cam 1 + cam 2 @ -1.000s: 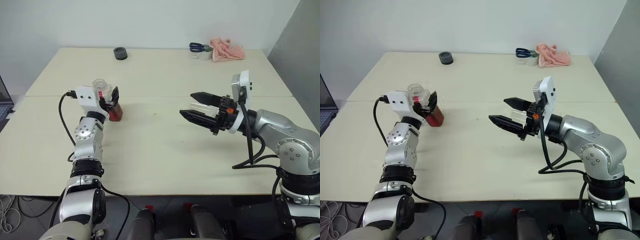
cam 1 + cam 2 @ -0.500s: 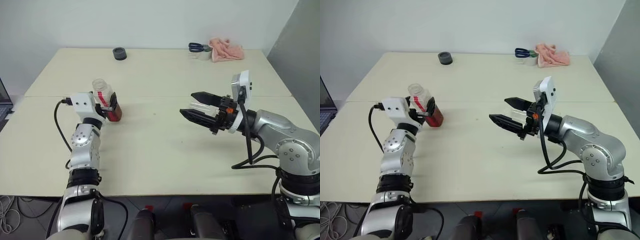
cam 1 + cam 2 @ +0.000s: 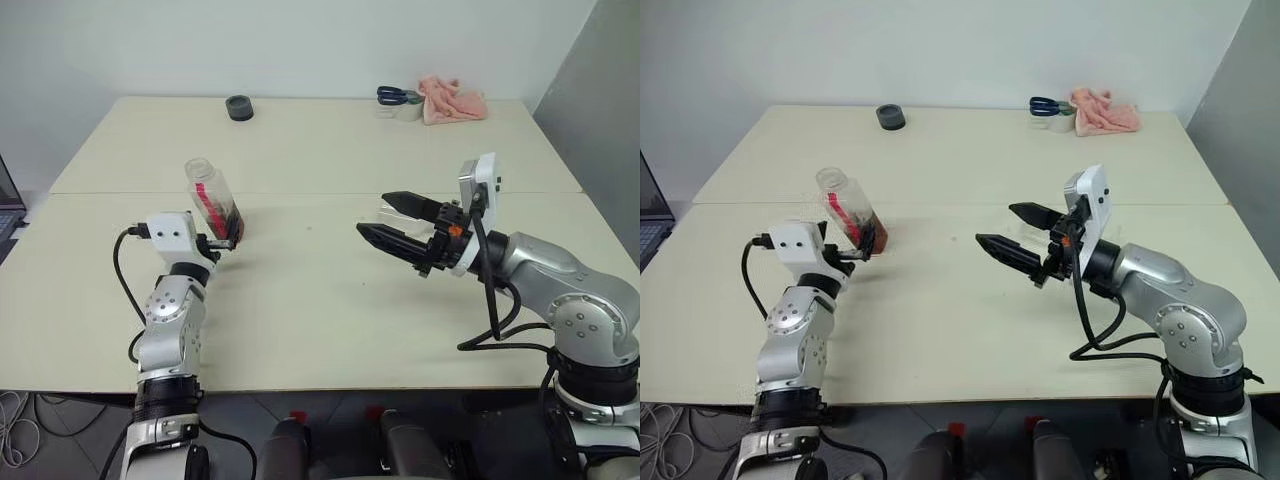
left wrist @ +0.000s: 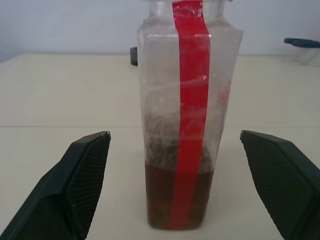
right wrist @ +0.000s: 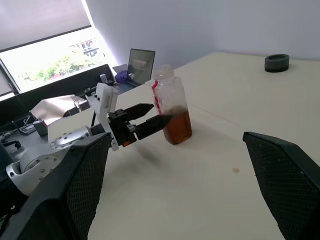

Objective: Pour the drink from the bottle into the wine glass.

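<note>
The bottle [image 3: 212,199] is clear plastic with a red strip and stands on the table [image 3: 300,300] at the left. The drink [image 4: 175,197], amber-brown, fills its lowest part. My left gripper [image 3: 226,239] is open just in front of the bottle. In the left wrist view its fingers [image 4: 85,165] flank the bottle with a gap on each side. My right gripper [image 3: 373,213] hovers open over the table's middle right, pointing toward the bottle [image 5: 172,112]. I cannot make out the wine glass. A pale patch between the right fingers is too faint to tell.
At the table's far edge lie a black round object [image 3: 238,107], blue-handled scissors [image 3: 397,96] in a white cup, and a pink cloth [image 3: 453,100]. A laptop [image 3: 5,200] sits past the table's left edge. A seam [image 3: 320,193] crosses the tabletop.
My left gripper opened off the bottle and drew back and down toward me, leaving the bottle standing alone. The right gripper kept its place.
</note>
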You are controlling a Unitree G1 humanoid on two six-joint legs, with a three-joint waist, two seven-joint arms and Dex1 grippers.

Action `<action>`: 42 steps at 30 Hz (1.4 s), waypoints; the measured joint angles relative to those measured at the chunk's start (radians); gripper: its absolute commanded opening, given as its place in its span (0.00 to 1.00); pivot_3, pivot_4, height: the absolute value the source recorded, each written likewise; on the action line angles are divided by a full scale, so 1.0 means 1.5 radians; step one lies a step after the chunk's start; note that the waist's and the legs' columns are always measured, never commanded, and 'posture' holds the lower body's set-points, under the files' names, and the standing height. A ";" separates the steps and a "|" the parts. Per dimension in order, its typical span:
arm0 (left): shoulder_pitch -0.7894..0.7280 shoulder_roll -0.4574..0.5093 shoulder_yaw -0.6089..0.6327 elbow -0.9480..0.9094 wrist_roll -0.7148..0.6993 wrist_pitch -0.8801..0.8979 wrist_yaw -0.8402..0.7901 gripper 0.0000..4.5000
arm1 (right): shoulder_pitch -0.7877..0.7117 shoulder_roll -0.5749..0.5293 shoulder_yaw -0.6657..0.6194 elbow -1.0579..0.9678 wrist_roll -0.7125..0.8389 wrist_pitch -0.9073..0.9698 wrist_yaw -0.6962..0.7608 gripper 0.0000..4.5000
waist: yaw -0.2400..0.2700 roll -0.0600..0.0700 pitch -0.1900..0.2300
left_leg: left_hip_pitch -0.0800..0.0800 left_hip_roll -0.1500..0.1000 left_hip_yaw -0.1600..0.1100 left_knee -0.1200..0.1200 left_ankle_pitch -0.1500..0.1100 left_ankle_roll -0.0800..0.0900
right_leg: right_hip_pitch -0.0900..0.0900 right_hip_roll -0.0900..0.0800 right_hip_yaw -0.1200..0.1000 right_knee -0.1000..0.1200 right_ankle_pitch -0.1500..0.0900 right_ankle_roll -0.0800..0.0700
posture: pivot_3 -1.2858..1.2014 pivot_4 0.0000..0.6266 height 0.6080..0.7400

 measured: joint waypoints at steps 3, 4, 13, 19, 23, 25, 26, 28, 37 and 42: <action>0.033 -0.002 -0.008 -0.047 -0.002 0.037 0.004 1.00 | 0.008 0.000 0.000 -0.005 0.002 0.000 -0.008 1.00 | 0.000 0.000 0.000 | 0.000 0.000 0.000 0.000 0.000 0.000 | 0.000 0.000 0.000 0.000 0.000 0.000 | 0.52 0.24 1.00; 0.045 0.000 -0.012 -0.068 -0.002 0.054 0.004 1.00 | 0.008 0.000 -0.001 -0.007 0.003 0.000 -0.012 1.00 | 0.000 0.000 0.000 | 0.000 0.000 0.000 0.000 0.000 0.000 | 0.000 0.000 0.000 0.000 0.000 0.000 | 0.52 0.24 1.00; 0.099 0.191 -0.086 -0.287 -0.094 0.256 -0.215 1.00 | 0.004 -0.194 0.048 0.042 -0.093 0.027 0.046 1.00 | 0.002 0.000 0.000 | 0.001 0.000 0.001 0.000 0.000 0.000 | 0.000 0.000 0.000 -0.001 0.000 0.000 | 0.52 0.24 1.00; -0.024 0.270 -0.123 -0.323 -0.187 0.323 -0.374 1.00 | -0.126 -0.342 0.207 0.272 -0.351 -0.152 0.239 1.00 | -0.004 0.000 0.000 | 0.002 0.001 0.003 -0.002 0.000 0.000 | 0.000 0.002 0.002 -0.002 0.000 0.000 | 0.52 0.24 1.00; -0.050 0.258 -0.157 -0.319 -0.195 0.330 -0.400 1.00 | -0.175 -0.333 0.278 0.372 -0.454 -0.230 0.327 1.00 | -0.010 0.000 0.000 | 0.002 0.002 0.003 -0.002 0.000 0.000 | 0.000 0.003 0.002 -0.001 0.000 0.000 | 0.52 0.24 1.00; -0.049 0.249 -0.170 -0.316 -0.195 0.330 -0.400 1.00 | -0.194 -0.322 0.305 0.406 -0.493 -0.256 0.362 1.00 | -0.010 0.000 0.000 | 0.001 0.002 0.003 -0.002 0.000 0.000 | 0.000 0.002 0.002 -0.001 0.000 0.000 | 0.52 0.24 1.00; -0.049 0.244 -0.172 -0.315 -0.194 0.330 -0.400 1.00 | -0.208 -0.315 0.316 0.425 -0.508 -0.267 0.379 1.00 | -0.010 0.000 0.000 | 0.001 0.002 0.003 -0.001 0.000 0.000 | 0.000 0.002 0.002 -0.001 0.000 0.000 | 0.52 0.24 1.00; -0.049 0.235 -0.175 -0.315 -0.194 0.329 -0.398 1.00 | -0.238 -0.297 0.332 0.461 -0.537 -0.289 0.411 1.00 | -0.010 0.000 0.000 | 0.001 0.002 0.003 -0.001 0.000 0.000 | 0.000 0.002 0.002 -0.001 0.000 0.000 | 0.52 0.24 1.00; -0.002 0.187 -0.200 -0.325 -0.179 0.318 -0.368 1.00 | -0.368 -0.167 0.392 0.735 -0.683 -0.453 0.481 1.00 | -0.007 0.000 0.000 | 0.002 0.002 0.002 -0.001 0.000 0.000 | 0.000 0.001 0.002 -0.001 0.000 -0.001 | 0.52 0.24 1.00; -0.001 0.173 -0.202 -0.339 -0.178 0.318 -0.352 1.00 | -0.415 -0.118 0.401 0.871 -0.746 -0.542 0.482 1.00 | -0.004 0.000 0.000 | 0.002 0.001 0.003 -0.001 0.000 0.000 | 0.000 0.001 0.002 -0.001 0.001 -0.002 | 0.52 0.24 1.00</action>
